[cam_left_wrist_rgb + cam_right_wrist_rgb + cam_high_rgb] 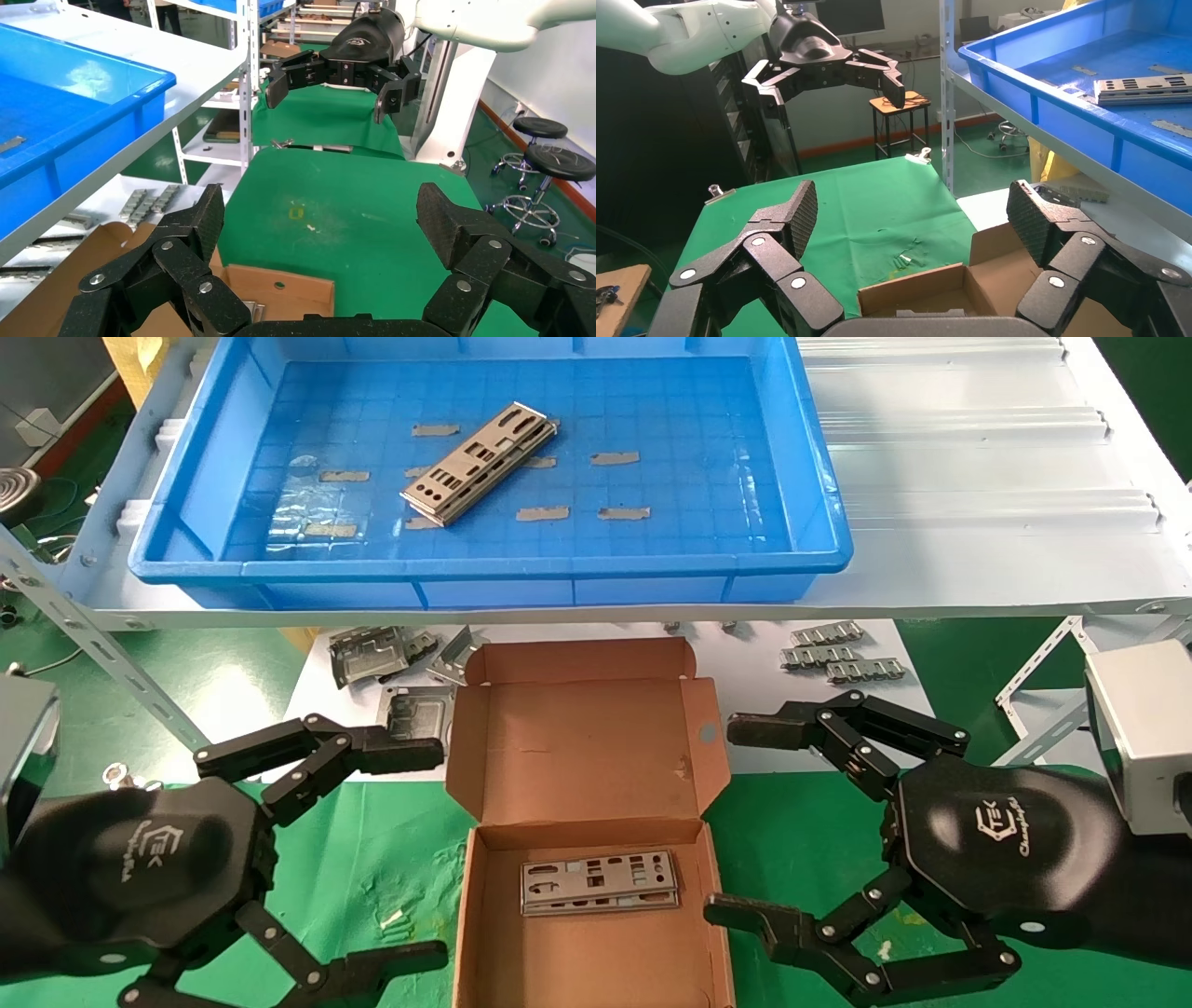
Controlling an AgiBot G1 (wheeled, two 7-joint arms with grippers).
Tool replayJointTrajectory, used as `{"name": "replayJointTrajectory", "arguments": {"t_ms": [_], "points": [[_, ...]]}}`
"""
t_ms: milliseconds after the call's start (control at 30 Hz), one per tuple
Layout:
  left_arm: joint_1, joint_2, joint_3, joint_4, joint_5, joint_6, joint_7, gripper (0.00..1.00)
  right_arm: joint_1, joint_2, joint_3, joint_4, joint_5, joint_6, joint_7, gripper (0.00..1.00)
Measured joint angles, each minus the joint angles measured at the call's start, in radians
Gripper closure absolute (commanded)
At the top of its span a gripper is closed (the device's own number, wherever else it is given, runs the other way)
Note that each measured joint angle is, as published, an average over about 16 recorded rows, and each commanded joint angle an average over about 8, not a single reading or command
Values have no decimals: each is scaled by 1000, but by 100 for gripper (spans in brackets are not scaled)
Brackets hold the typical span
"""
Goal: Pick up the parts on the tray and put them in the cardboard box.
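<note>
The blue tray sits on a white shelf and holds a stack of silver punched parts lying at a slant near its middle; the right wrist view shows them too. Below it the cardboard box lies open on green cloth, with a part flat on its floor. My left gripper hovers open just left of the box, nothing between its fingers. My right gripper hovers open just right of the box, also empty. Each wrist view looks across the box at the other gripper.
Boxy grey metal frames lie on the white sheet behind the box's left corner, and ribbed metal strips at its back right. The white shelf overhangs that sheet. Slanted shelf struts stand on both sides.
</note>
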Motion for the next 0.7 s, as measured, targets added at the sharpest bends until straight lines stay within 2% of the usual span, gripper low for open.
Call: {"name": "replayJointTrajectory", "arguments": {"t_ms": [700], "points": [[0,0,0,0,0,0,0,0,0,0,0,0,0,0,0,0]]}}
